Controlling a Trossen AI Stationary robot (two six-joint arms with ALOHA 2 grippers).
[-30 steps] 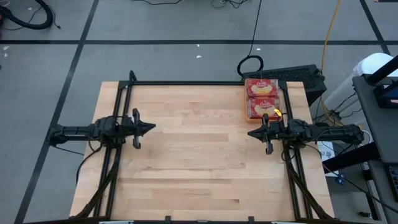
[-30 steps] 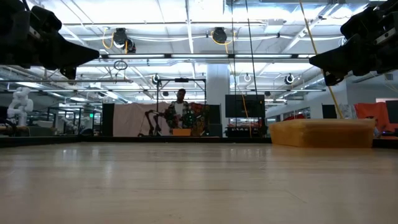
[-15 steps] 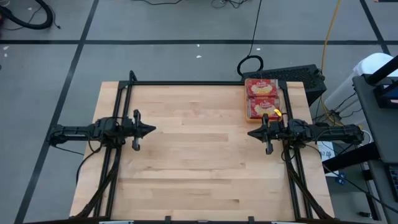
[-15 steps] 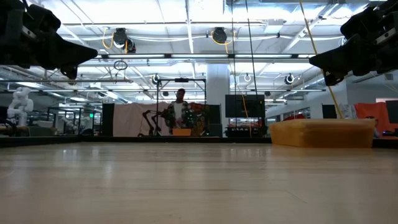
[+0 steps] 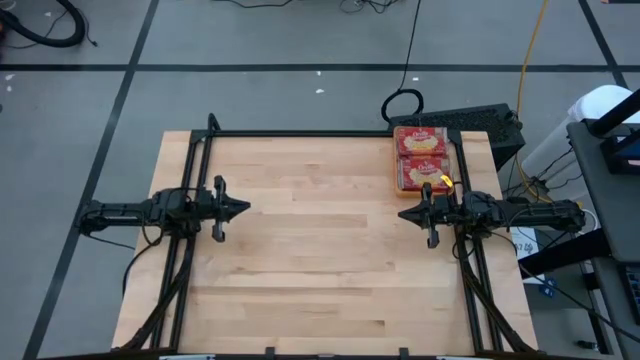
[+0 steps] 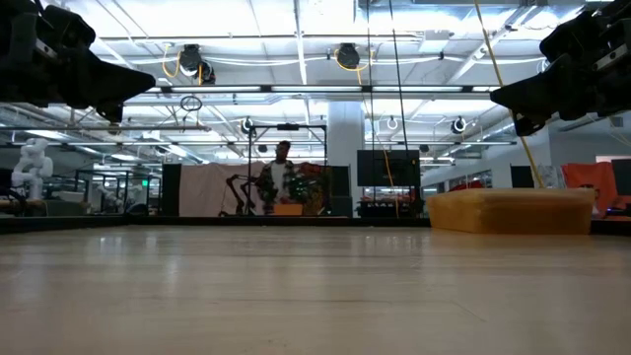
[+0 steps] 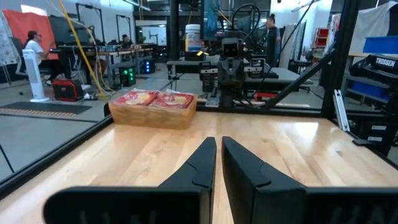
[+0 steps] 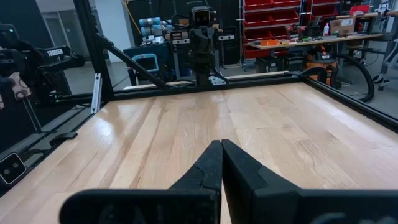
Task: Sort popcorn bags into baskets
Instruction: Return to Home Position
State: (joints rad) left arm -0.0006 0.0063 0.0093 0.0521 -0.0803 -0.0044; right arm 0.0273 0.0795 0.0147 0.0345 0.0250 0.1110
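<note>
An orange translucent basket (image 5: 395, 160) stands at the table's far right corner, and red popcorn bags (image 5: 421, 142) lie flat inside it. The left wrist view shows the basket (image 7: 152, 117) with the bags (image 7: 155, 98) on top, and the low view shows its side (image 6: 513, 210). My left gripper (image 5: 245, 208) hovers level over the table's left side, and its fingers (image 7: 219, 144) stand a narrow slit apart with nothing between them. My right gripper (image 5: 402, 213) hovers level just on the near side of the basket. Its fingers (image 8: 222, 144) are shut on nothing.
A black frame rail (image 5: 300, 133) runs along the table's far edge and sides. The wide middle of the wooden table (image 5: 320, 250) is bare. A yellow cable (image 5: 445, 183) loops beside the basket near my right arm. A person (image 6: 284, 176) stands far off in the room behind.
</note>
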